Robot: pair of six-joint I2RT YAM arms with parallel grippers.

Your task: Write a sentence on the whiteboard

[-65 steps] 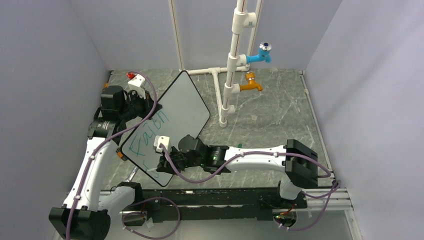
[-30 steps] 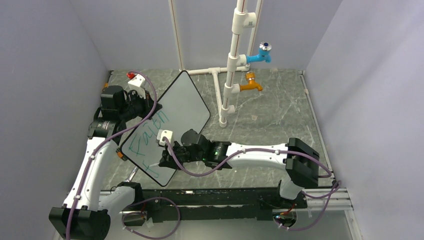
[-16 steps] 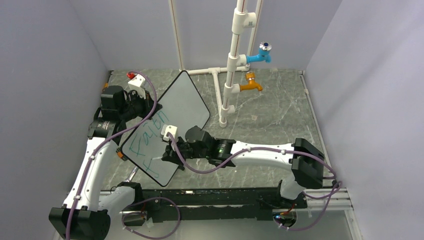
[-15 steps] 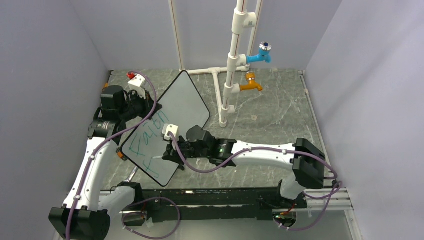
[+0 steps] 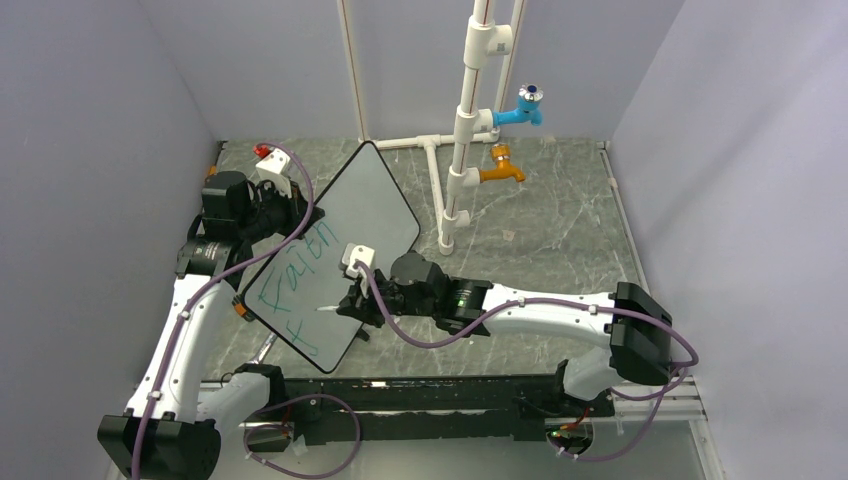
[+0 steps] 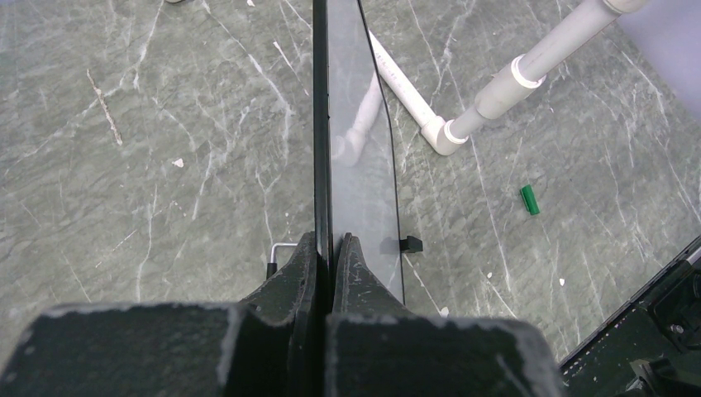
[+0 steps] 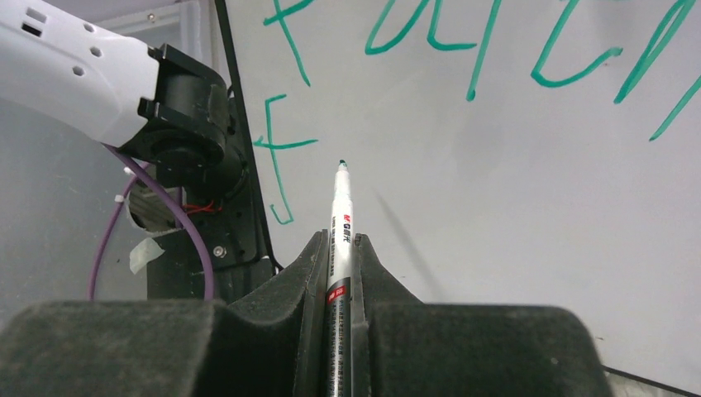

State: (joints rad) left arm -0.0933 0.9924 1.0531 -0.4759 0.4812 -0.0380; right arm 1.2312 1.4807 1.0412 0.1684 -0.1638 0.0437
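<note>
The whiteboard (image 5: 378, 200) stands tilted on its edge at the left, and my left gripper (image 5: 268, 212) is shut on its far-left rim. Seen edge-on in the left wrist view, the whiteboard (image 6: 355, 157) has its black rim pinched by that gripper (image 6: 331, 241). The sentence (image 5: 304, 264) is green handwriting, roughly "Faith", with a single "F" under it. My right gripper (image 5: 353, 302) is shut on a white marker (image 7: 341, 217). Its green tip hovers just off the whiteboard (image 7: 529, 198), right of the "F" (image 7: 278, 157).
A white pipe stand (image 5: 462, 130) with a blue tap (image 5: 524, 106) and an orange tap (image 5: 500, 171) rises to the right of the board. A small green cap (image 6: 529, 199) and a metal hex key (image 6: 278, 251) lie on the grey marble table (image 5: 560, 230). Walls close in on three sides.
My right gripper has carried the marker rightwards and away from the board's lower corner, after finishing the green "F" on the second line. The left arm and the board have stayed still.
</note>
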